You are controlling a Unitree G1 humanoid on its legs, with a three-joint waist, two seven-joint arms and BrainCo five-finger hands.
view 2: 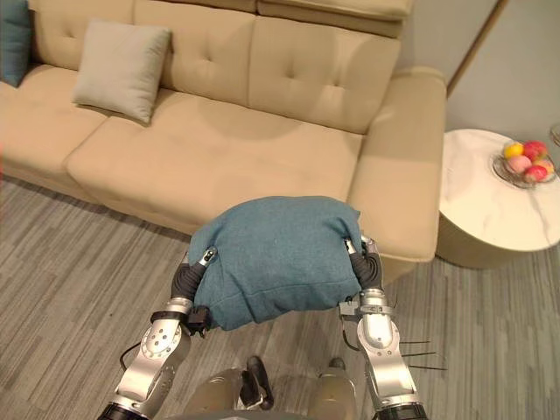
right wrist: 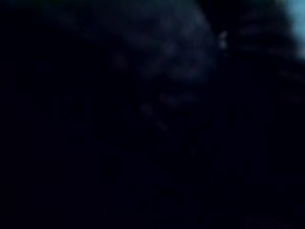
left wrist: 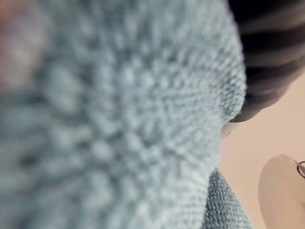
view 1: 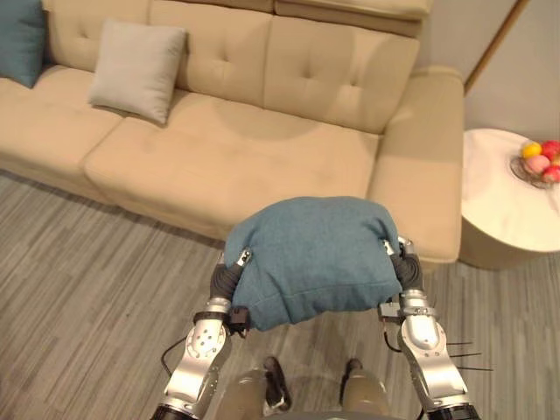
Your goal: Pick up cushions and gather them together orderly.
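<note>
A teal cushion point(view 1: 311, 254) hangs in the air in front of the sofa, carried between my two hands. My left hand point(view 1: 229, 278) presses against its left side and my right hand point(view 1: 408, 267) against its right side; most of both is in view. The cushion's knit cloth point(left wrist: 119, 119) sits right against the left wrist camera, beside that hand's dark cover point(left wrist: 269, 52). A light grey cushion point(view 1: 136, 70) leans on the sofa back at the left. Another teal cushion point(view 1: 19, 39) stands at the sofa's far left edge.
The beige sofa point(view 1: 219, 149) spans the back, its right armrest point(view 1: 420, 166) just beyond the held cushion. A round white side table point(view 1: 507, 201) with a bowl of fruit point(view 1: 538, 162) stands at the right. Grey plank floor point(view 1: 87, 280) lies to the left.
</note>
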